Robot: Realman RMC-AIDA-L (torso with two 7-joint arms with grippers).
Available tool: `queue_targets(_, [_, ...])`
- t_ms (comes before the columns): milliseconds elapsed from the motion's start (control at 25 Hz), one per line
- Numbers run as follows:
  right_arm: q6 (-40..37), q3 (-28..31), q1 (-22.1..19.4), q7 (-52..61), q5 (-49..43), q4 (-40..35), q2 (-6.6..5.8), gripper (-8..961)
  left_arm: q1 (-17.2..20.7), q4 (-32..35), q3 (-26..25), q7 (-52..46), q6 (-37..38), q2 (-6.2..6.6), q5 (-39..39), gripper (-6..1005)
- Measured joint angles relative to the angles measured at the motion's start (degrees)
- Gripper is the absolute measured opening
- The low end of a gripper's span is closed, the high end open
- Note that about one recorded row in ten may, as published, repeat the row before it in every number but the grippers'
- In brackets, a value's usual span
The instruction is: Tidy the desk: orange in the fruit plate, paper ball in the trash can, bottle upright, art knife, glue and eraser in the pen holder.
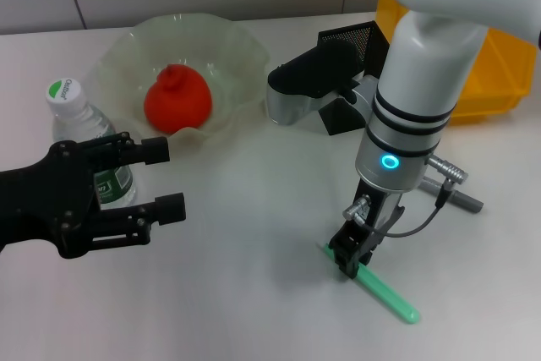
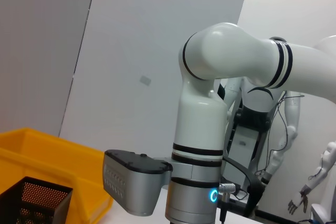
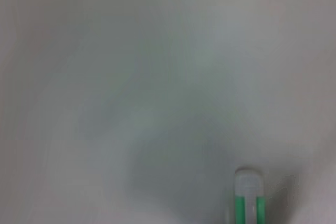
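Your right claw [image 1: 352, 261] is down on the desk [image 1: 245, 234], fingers pinching one end of the green art knife [image 1: 385, 291]; the rest of the knife lies flat, sticking out past the claw. Left claw [image 1: 161, 179] hovers spread wide, bottle [image 1: 80, 128] upright just behind it. Orange [image 1: 176, 99] sits in the fruit plate [image 1: 228, 48].

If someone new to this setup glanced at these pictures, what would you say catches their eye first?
Probably the red-orange orange sitting in the ruffled pale-green fruit plate at the back left of the white desk. Next, the right hand pressed down over one end of a slim green art knife near the front, with the yellow trash can behind it. The open black left hand hangs in front of the upright bottle.
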Motion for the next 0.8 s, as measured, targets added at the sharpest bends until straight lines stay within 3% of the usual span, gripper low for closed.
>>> queue_targets(800, [0.3, -1.3, -0.4, 0.0, 0.0, -1.0, 0.00, 182, 0.0, 0.0, 0.0, 0.1, 0.1, 0.00, -0.1, 787])
